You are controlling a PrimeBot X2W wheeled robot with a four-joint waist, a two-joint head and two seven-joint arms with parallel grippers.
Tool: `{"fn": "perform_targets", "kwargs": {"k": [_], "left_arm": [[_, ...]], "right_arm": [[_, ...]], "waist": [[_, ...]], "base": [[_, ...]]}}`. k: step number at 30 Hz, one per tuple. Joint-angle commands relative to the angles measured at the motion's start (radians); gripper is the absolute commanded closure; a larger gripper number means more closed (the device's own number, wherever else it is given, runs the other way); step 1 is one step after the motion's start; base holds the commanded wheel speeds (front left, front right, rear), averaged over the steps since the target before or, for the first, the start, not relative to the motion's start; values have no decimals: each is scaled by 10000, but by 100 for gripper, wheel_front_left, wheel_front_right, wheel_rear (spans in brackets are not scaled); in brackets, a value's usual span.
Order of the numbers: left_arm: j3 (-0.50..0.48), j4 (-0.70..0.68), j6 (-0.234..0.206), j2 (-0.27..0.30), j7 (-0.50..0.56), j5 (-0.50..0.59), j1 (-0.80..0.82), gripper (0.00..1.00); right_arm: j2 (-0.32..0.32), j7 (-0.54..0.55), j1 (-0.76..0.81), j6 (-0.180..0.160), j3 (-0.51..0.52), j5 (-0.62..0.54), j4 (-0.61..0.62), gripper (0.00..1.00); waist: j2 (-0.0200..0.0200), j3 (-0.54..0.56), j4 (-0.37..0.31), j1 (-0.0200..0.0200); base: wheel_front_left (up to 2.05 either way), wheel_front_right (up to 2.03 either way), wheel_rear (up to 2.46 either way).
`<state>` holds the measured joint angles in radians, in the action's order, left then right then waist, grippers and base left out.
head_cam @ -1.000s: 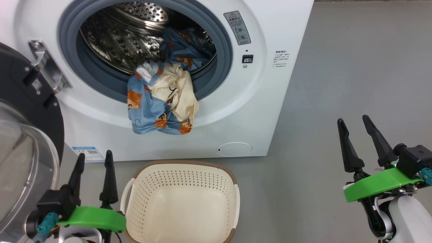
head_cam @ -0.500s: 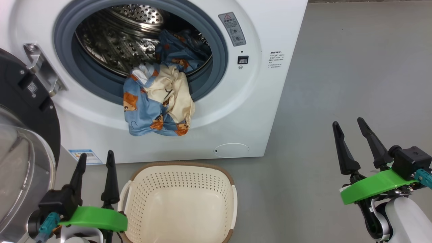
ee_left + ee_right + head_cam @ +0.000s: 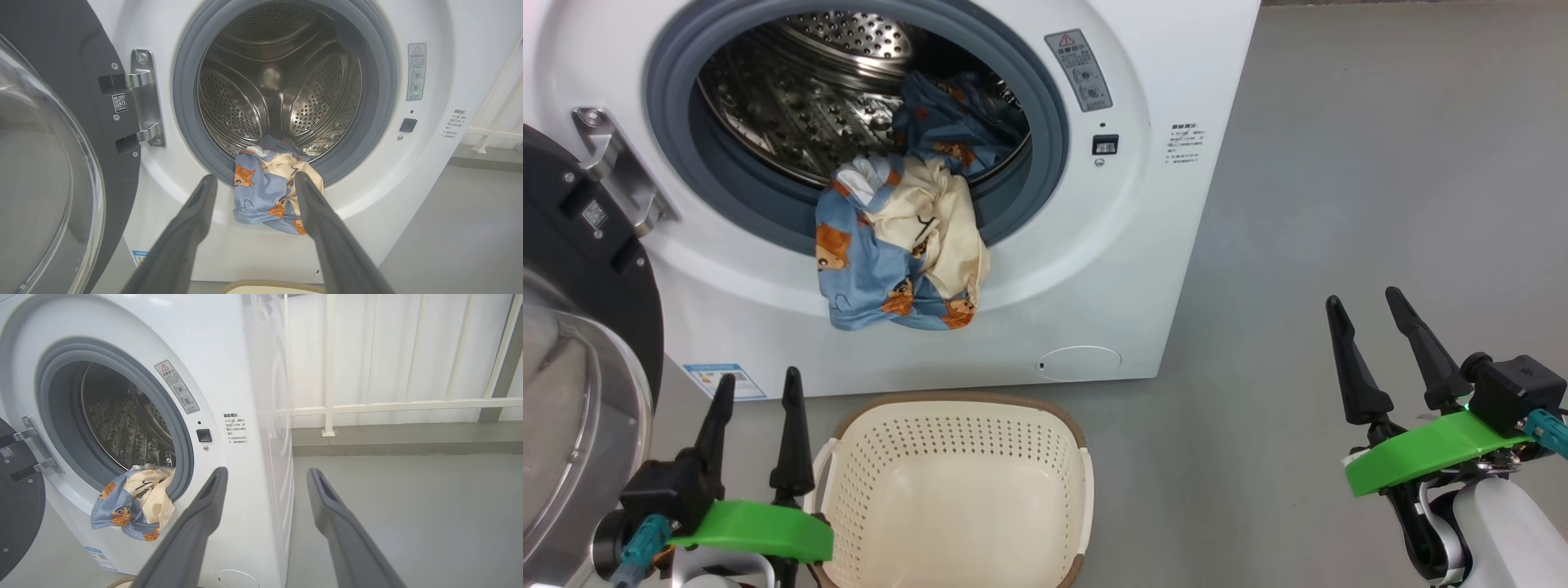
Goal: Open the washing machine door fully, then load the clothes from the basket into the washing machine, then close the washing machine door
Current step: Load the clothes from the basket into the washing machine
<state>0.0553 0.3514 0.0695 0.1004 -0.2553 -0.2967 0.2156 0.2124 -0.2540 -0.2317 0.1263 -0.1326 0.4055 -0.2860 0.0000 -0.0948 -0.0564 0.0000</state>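
The washing machine (image 3: 1176, 163) stands with its door (image 3: 572, 343) swung open to the left. The clothes (image 3: 898, 253), blue bear-print and cream cloth, hang out over the grey gasket, with more blue fabric inside the drum. The basket (image 3: 956, 402) sits on the floor below the opening with nothing in it. My left gripper (image 3: 758, 376) is open beside the basket's left handle. My right gripper (image 3: 1362, 296) is open over the floor to the machine's right. In the left wrist view the gripper (image 3: 255, 176) points at the hanging clothes (image 3: 261, 200). In the right wrist view the gripper (image 3: 266, 470) points at the machine's front right corner.
Grey floor (image 3: 1380, 163) stretches to the right of the machine. A white railing (image 3: 367, 405) runs behind it. The open door's glass bowl (image 3: 41, 183) bulges close by my left arm. A round hatch (image 3: 1080, 362) is low on the machine's front.
The head view has shifted a little, so the machine sits further left in it. Both grippers stay open at about the same spots, and the clothes hang as before.
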Motion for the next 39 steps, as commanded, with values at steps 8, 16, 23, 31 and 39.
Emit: {"fn": "perform_targets", "kwargs": {"k": [8, 16, 23, 31, 39], "left_arm": [[-76, 56, 75, 185, -47, 62, 501, 0], [370, 1101, 294, 322, 480, 21, 1466, 0], [578, 2772, 436, 552, 966, -145, 2823, 0], [670, 4747, 427, 743, 1031, -80, 4492, 0], [619, 6547, 219, 802, 1062, -168, 6003, 0]], "right_arm": [[34, -78, -185, 44, -260, 43, 221, 0], [-25, -78, -338, 44, -317, 6, 274, 0], [-203, -78, -577, 44, -368, -60, 399, 0], [-468, -78, -927, 44, -436, -150, 504, 0], [-649, -78, -1254, 44, -467, -234, 635, 0]], "waist": [[0, -183, -101, 0], [0, -719, -324, 0], [0, -1423, -714, 0], [0, -2372, -1319, 0], [0, -3145, -1819, 0]], "base": [[0, 0, 0], [0, 0, 0], [0, 0, 0], [0, 0, 0], [0, 0, 0]]}}
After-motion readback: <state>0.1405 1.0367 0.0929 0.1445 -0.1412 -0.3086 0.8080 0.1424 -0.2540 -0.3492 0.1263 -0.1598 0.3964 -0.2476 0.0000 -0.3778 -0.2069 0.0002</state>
